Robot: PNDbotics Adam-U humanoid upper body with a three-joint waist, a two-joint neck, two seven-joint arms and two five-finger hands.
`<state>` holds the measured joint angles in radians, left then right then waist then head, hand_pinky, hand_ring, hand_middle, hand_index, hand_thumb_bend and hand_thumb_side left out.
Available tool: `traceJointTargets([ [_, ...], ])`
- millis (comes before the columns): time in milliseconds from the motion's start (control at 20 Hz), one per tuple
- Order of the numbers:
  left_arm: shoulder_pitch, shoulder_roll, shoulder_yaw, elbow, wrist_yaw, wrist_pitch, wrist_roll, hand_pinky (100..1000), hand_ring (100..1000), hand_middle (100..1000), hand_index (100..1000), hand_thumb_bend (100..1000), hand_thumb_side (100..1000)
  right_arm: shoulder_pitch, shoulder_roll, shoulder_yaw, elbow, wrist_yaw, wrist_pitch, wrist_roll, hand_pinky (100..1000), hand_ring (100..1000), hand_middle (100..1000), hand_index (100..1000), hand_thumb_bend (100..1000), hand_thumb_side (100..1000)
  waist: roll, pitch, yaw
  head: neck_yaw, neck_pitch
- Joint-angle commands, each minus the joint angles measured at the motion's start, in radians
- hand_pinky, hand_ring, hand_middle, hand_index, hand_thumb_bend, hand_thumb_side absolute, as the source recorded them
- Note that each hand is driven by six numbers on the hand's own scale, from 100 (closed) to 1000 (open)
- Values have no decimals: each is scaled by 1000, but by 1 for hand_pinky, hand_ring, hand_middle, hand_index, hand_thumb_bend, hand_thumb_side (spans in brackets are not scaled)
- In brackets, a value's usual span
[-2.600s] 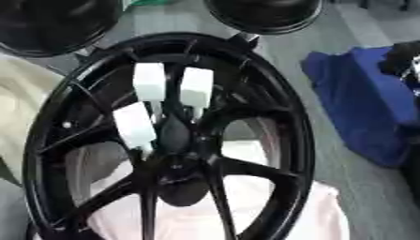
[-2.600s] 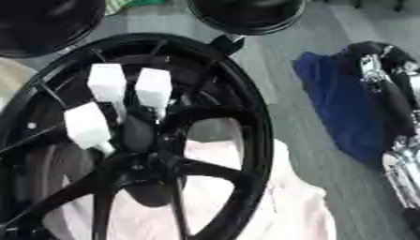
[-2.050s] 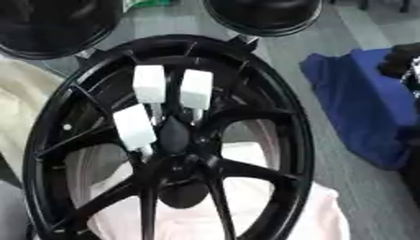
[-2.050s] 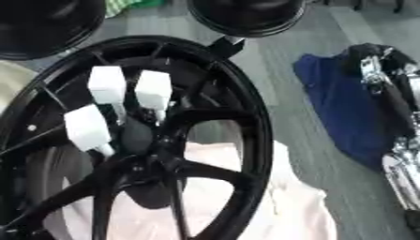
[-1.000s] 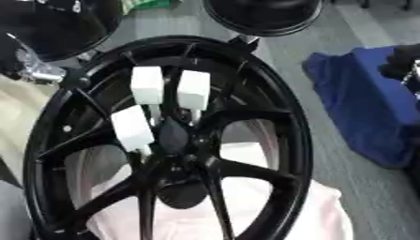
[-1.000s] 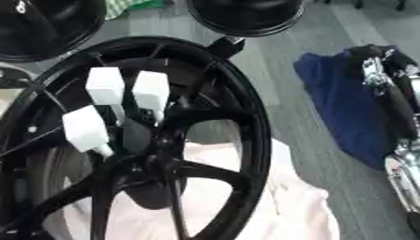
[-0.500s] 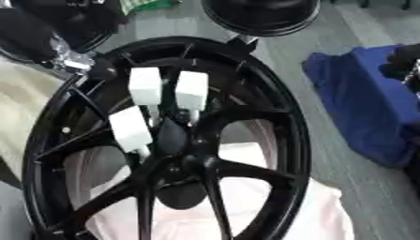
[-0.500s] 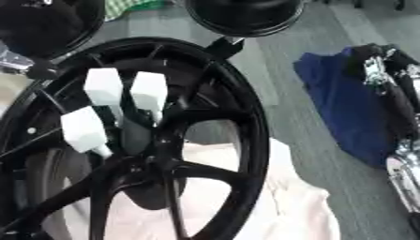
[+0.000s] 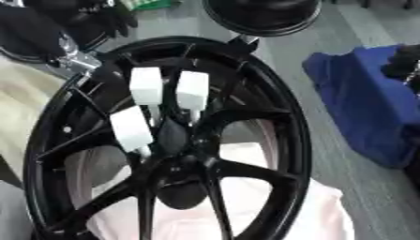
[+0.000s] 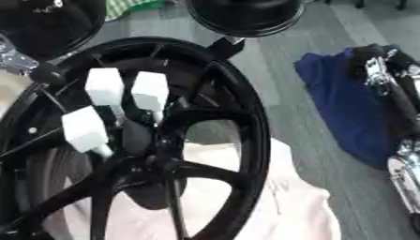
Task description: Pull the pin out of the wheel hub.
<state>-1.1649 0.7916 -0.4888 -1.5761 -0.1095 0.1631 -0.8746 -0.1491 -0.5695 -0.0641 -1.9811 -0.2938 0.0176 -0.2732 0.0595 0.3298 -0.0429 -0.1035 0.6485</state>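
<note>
A black spoked wheel hub [image 9: 271, 122] lies flat on a pale cloth and fills the middle of both views. Three pins with white block handles stand near its centre: one at the back left [image 9: 146, 87], one at the back right [image 9: 192, 91] and one lower left [image 9: 131, 129]. My left hand [image 9: 105, 72] comes in from the upper left, its silver-jointed thumb [image 9: 75, 59] over the rim, a short way left of the back left pin and not touching any pin. My right hand [image 10: 371, 54] rests far right on a blue cloth [image 10: 341, 108], away from the wheel.
Two more black round wheels lie beyond the hub, one at the top centre [image 9: 261, 15] and one at the top left [image 10: 49, 23]. The pale cloth [image 9: 271, 206] spreads under the hub's lower half. Grey floor [image 10: 279, 65] separates the hub from the blue cloth.
My left hand has come in from the upper left corner and now reaches over the hub's rim toward the pins. The pins, hub and right arm stay put.
</note>
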Motion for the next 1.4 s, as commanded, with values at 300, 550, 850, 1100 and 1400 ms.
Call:
traceJointTargets([
  [300,-34,4,10,-16,39,18,-32,915,777,737,868,659,570,-8,-24,-2,-19,-6,3,-2,758,660,604,669,100,604,-4,-25,-2,6,2],
  [550,-34,-6,-3,-17,29,47,-13,905,768,727,853,640,564,-9,-21,-2,-19,-5,5,-3,758,660,604,669,100,608,-4,-22,-5,9,3],
  [850,-26,-7,-30,-40,22,77,-9,897,764,721,844,645,546,-10,-18,-1,-19,-6,7,-5,759,660,604,669,100,610,-2,-20,-7,12,7],
  [1100,-22,-13,-45,-44,4,93,-16,896,766,722,839,655,539,-11,-17,-1,-19,-6,7,-4,759,660,604,669,100,612,-2,-18,-9,15,9],
  [1400,-24,-22,-54,-42,-16,103,-27,891,760,710,828,659,526,-13,-16,0,-19,-7,8,-4,759,660,604,669,100,615,0,-18,-12,23,16],
])
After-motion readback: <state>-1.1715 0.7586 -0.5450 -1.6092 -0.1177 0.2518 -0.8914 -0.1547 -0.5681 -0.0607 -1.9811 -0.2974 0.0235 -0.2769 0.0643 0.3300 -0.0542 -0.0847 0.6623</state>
